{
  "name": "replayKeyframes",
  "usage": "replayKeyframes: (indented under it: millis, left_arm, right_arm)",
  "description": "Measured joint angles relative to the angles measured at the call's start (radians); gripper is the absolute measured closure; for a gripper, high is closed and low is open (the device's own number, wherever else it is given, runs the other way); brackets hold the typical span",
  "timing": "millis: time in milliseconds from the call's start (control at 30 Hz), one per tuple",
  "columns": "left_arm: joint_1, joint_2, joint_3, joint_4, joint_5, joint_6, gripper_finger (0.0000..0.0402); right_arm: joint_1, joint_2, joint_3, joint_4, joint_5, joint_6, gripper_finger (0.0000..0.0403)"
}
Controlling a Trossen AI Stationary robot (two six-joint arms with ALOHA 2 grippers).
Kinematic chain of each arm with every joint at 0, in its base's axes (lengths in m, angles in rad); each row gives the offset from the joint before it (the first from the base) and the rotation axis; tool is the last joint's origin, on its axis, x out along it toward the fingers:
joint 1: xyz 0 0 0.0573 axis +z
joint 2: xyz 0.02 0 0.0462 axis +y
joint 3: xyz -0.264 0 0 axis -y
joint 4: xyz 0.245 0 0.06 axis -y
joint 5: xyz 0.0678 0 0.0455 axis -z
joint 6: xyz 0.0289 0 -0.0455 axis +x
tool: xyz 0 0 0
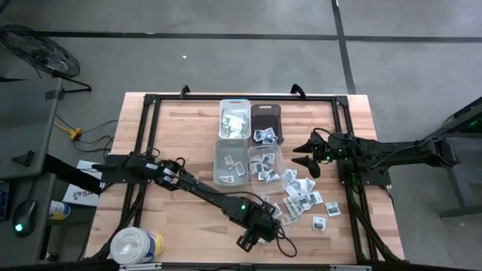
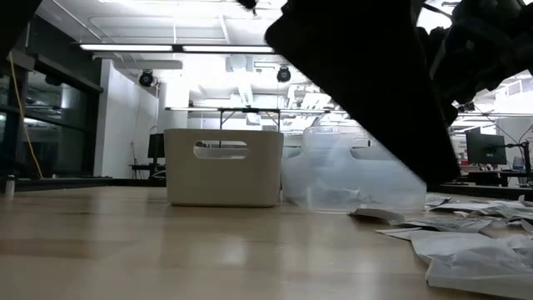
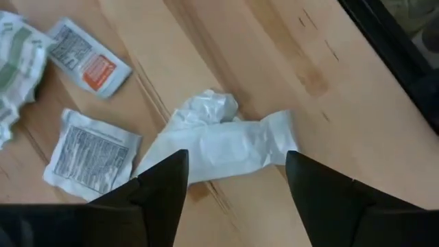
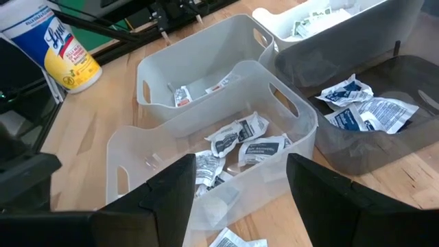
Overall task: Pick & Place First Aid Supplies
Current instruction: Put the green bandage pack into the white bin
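1. At the lower left of the high view a big white tub [image 1: 136, 246] stands near the front edge of the wooden surface [image 1: 188, 218], well apart from the work.
2. The left gripper [image 1: 254, 233] hangs low at the lower middle of that view, close to the front edge. In its wrist view its fingers [image 3: 159, 185] are apart, straddling a white packet [image 3: 226, 145] lying flat and partly crumpled on the surface; it is not yet gripped.
3. Four bins [image 1: 248, 143] sit at the centre in a two-by-two block. Each already holds a few packets, so sorting looks partly done.
4. A loose pile of packets [image 1: 301, 194] lies just right of the lower bins, with a few stragglers [image 1: 319, 223] toward the lower right; these are what is left.
5. The right gripper [image 1: 306, 158] hovers right of the bins, above the pile, fingers [image 4: 168, 195] spread and holding nothing.
6. Open room: bare wood spreads left of the bins. The black frame rail [image 1: 354, 203] borders the pile on the right, and both arms crowd the pile, so clearance there looks tight.
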Motion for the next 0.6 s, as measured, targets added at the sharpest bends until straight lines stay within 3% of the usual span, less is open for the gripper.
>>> replayKeyframes:
  millis: [600]
  left_arm:
    - [-0.024, 0.066, 0.002, 0.051, -0.030, -0.057, 0.0160]
  right_arm:
    - [0.000, 0.000, 0.000, -0.004, 0.000, 0.000, 0.0181]
